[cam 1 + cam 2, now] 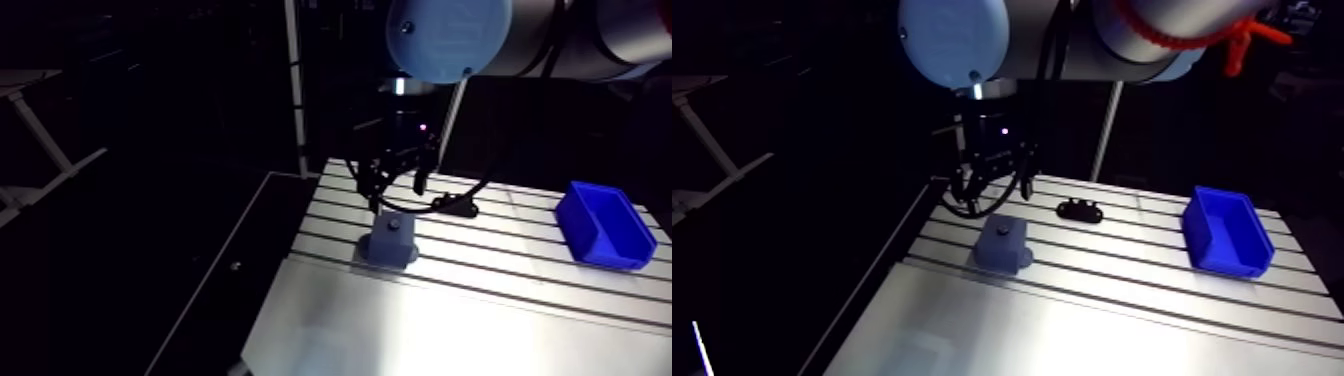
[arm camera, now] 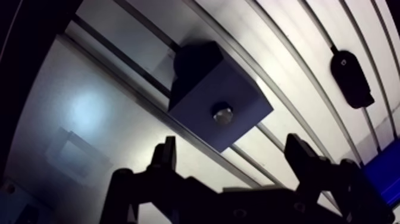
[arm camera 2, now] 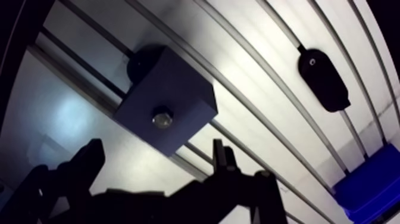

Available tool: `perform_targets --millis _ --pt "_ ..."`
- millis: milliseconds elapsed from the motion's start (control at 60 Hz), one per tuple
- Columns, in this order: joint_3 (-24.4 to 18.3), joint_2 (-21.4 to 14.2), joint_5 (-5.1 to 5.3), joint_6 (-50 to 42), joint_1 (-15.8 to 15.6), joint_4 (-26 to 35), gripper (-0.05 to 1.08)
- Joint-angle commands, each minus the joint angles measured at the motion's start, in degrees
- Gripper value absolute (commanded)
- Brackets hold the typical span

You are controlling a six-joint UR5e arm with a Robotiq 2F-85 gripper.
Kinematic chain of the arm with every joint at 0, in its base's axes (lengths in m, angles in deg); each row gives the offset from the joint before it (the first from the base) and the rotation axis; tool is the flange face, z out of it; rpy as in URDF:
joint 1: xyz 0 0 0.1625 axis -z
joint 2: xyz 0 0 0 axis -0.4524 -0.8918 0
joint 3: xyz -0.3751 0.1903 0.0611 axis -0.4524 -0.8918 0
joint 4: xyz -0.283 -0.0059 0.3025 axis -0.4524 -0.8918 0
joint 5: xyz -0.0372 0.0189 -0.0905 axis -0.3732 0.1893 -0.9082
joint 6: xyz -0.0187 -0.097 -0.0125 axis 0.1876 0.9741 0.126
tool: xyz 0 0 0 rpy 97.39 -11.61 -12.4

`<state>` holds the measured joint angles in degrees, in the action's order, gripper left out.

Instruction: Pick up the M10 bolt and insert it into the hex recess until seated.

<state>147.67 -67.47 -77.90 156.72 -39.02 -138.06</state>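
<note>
A grey-blue block (image 2: 202, 89) stands on the slotted table (image 2: 286, 53). A metal bolt head (image 2: 222, 113) shows in the recess on its top face, standing proud of the surface. My gripper (image 2: 232, 146) hovers above the block, open, with nothing between its fingers. The bolt lies just ahead of the gap between them. In the arm view the gripper (image 1: 398, 185) hangs just behind and above the block (image 1: 388, 238).
A small black part (image 2: 352, 78) lies on the table beyond the block, seen also in the arm view (image 1: 1080, 210). A blue bin (image 1: 603, 225) stands at the table's right side. A smooth plate (image 1: 430, 330) covers the table's front.
</note>
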Motion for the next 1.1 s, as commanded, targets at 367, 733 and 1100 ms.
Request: perform_targets --millis 367,733,1100 --pt "0.0 -0.4 2.30 -11.5 0.8 1.0 1.08" --pt "1.7 -1.2 2.21 -29.5 0.5 -0.1 1.08" --pt "3.3 -1.8 2.29 -36.7 0.6 -4.0 1.08"
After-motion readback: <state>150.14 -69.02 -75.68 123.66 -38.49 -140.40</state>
